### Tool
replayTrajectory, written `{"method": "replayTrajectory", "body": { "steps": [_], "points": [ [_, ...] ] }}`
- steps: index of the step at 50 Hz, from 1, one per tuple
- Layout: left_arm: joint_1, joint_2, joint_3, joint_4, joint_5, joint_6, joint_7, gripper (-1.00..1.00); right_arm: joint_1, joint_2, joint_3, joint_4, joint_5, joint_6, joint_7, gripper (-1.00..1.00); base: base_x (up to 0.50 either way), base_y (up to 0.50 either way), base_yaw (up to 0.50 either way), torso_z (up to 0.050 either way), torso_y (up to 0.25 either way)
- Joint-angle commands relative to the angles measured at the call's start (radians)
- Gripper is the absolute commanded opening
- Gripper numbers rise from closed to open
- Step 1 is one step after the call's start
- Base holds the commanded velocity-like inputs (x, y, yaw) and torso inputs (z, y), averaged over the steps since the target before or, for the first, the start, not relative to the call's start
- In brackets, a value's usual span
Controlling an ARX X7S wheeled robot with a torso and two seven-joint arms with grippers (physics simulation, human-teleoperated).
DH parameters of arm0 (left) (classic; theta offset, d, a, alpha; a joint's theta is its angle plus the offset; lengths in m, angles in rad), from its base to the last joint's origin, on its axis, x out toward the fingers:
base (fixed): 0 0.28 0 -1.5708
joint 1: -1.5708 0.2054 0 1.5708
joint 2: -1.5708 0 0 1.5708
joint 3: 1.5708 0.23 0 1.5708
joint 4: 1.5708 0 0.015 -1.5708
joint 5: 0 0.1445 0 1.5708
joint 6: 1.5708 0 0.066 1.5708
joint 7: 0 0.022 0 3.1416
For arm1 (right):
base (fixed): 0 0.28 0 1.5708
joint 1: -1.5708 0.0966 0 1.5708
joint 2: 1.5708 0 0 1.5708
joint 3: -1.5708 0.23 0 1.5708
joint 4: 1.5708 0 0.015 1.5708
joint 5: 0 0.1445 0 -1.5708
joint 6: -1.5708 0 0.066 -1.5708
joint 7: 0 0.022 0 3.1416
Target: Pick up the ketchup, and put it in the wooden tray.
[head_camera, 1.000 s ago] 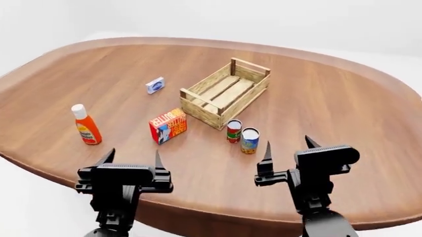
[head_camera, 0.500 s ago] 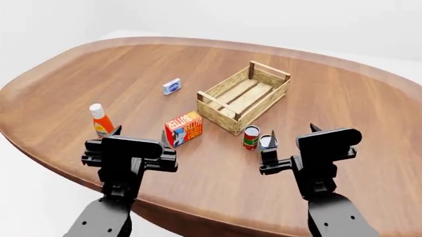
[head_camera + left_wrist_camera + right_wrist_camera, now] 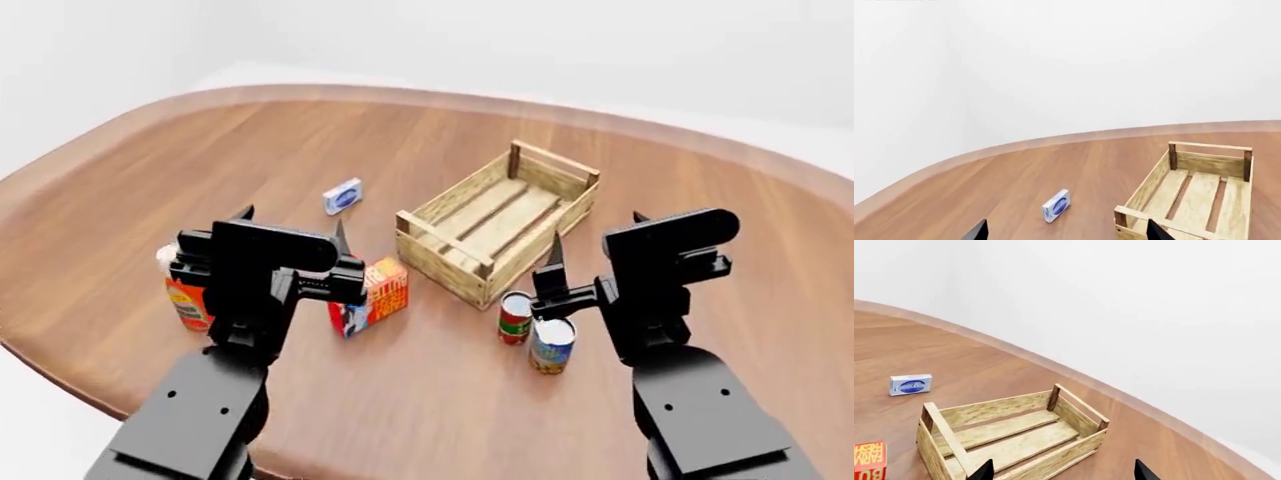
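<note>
The ketchup (image 3: 184, 298), an orange-red bottle, stands near the table's left edge, and my left arm hides part of it. In the middle of the table sits the wooden tray (image 3: 497, 222), a pale slatted crate with nothing inside. My left gripper (image 3: 292, 221) is open and empty, held above the table just right of the ketchup. My right gripper (image 3: 597, 229) is also open and empty, near the tray's right front. The left wrist view shows the left gripper (image 3: 1065, 232) facing the tray (image 3: 1194, 195). In the right wrist view the tray lies ahead and to the left of the right gripper (image 3: 1063, 471).
A red-yellow butter box (image 3: 371, 297) lies between the ketchup and the tray. Two small cans (image 3: 515, 317) (image 3: 551, 344) stand just in front of the tray. A small blue box (image 3: 343, 196) lies behind, left of the tray. The table's rounded edge (image 3: 80, 395) runs close on the left.
Both arms have risen and reached forward over the table, and the head view has shifted. My left gripper now stands in front of the ketchup and covers part of it. Both grippers stay open.
</note>
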Motion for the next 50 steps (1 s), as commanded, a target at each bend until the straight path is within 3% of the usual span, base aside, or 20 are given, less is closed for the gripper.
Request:
{"method": "replayTrajectory", "body": {
  "steps": [1,50],
  "points": [
    [-0.018,-0.005,0.002,-0.007,-0.006,-0.003,0.000,1.00,0.011,0.005,-0.007,-0.004,0.003,0.010,-0.004,1.00,0.31,0.09,0.00,0.000,0.000],
    [-0.017,-0.020,0.008,-0.009,-0.023,0.008,-0.023,1.00,0.000,0.014,-0.009,-0.014,0.020,0.009,0.004,1.00,0.32,0.10,0.00,0.000,0.001]
  ]
}}
